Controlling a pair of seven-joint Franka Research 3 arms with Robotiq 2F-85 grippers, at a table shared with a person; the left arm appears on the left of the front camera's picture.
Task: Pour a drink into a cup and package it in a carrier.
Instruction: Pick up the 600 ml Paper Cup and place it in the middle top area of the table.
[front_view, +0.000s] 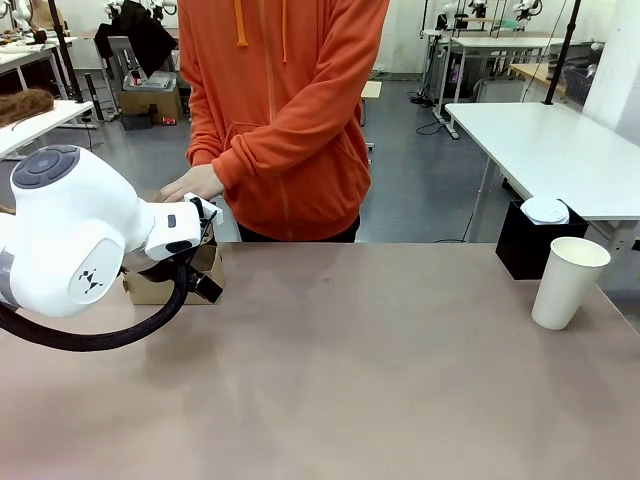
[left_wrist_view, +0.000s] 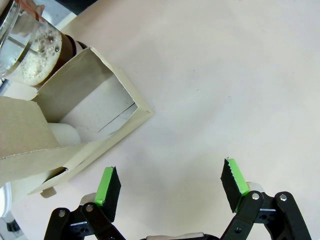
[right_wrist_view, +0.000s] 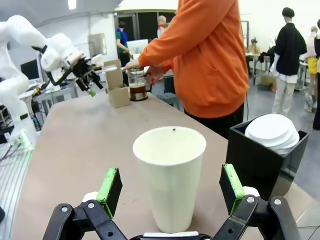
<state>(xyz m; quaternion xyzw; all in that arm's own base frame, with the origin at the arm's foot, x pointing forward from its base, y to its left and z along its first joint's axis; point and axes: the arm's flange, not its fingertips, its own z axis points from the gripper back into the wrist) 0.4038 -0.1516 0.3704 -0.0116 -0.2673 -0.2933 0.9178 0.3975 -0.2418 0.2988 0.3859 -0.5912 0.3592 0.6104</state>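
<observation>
The white paper cup stands without a lid at the table's right. In the right wrist view the cup rises just ahead of my open right gripper, a gap between it and each green pad. The brown cardboard carrier sits at the far left. My left gripper hangs over the table beside the carrier, open and holding nothing. The person's hand holds the glass jug behind the carrier. Its dark frothy drink shows through the glass.
A black box holding a stack of white lids stands behind the cup at the far right edge. The person in an orange hoodie stands at the far side. The brown tabletop stretches bare between carrier and cup.
</observation>
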